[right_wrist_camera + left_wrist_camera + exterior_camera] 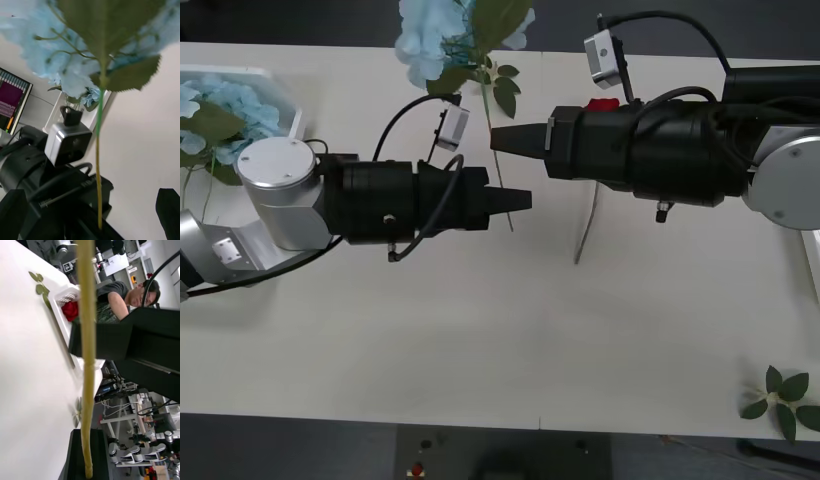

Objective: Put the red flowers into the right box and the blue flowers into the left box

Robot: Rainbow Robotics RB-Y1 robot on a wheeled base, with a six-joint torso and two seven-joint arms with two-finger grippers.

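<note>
White table, blue flowers in left box

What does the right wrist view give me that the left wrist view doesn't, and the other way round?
Right wrist view alone: the blue flower with its pale head and big leaf, the left arm's wrist camera, and behind it the left box holding more blue blooms.

Left wrist view alone: a red flower lying in the right box, and a leaf sprig on the table beside it.

Shared: the flower's long stem, which the left claw is shut on while the right claw is open either side of it, and the white table.
</note>
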